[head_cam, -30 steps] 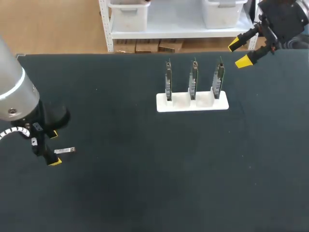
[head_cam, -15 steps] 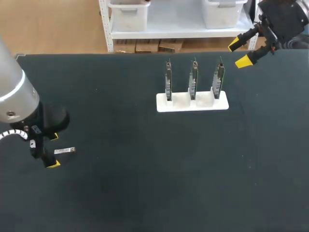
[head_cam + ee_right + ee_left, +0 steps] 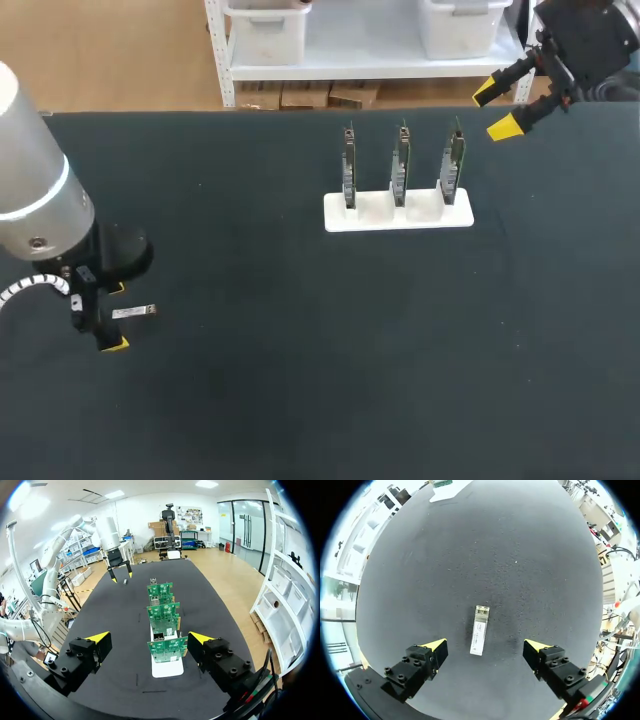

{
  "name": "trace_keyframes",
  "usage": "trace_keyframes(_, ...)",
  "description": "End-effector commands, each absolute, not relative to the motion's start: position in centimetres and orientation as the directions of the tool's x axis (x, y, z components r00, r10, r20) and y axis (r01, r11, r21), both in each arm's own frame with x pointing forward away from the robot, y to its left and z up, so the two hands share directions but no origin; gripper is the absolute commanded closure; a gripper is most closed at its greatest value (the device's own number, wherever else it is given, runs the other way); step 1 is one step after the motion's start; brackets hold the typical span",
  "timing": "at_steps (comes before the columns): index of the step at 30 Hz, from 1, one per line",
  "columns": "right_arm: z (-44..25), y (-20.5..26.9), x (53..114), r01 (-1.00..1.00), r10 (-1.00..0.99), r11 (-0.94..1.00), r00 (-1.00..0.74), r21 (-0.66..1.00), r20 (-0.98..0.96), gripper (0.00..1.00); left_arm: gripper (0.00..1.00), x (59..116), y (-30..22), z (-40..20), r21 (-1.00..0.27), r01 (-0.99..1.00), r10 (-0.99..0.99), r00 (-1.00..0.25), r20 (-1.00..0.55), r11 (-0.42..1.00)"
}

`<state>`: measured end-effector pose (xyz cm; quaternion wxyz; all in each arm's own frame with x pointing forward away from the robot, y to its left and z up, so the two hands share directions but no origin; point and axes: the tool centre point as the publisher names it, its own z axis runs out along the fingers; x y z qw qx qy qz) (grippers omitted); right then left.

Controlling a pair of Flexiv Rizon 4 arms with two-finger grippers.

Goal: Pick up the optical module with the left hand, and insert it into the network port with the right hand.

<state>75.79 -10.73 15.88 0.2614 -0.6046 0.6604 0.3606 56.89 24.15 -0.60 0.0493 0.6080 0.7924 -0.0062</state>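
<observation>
At the head view's lower left, the optical module (image 3: pixel 134 312) lies flat between the spread fingers of the left gripper (image 3: pixel 116 315): likely light, stiff, slick metal, best pinched across its long sides

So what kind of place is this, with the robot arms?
Probably a robot test lab. A big robot arm hangs over a tiny optical module on a black table, and three green circuit boards stand in a white holder.
</observation>
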Motion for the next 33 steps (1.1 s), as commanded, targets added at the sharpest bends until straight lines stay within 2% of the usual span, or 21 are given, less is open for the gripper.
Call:
trace_keyframes(1, 15.9, -10.68, 75.65, -0.987, -0.61, 0.012, -0.133, 0.158, -0.781, 0.0, 0.0, 57.32, 24.15, -0.77, 0.047, 0.964, 0.962, -0.259, -0.086, 0.263)
trace_keyframes(33, 15.9, -10.68, 75.65, -0.987, -0.61, 0.012, -0.133, 0.158, -0.781, 0.0, 0.0, 57.06, 23.64, -1.73, 0.03, 0.97, 0.97, -0.242, -0.034, 0.243)
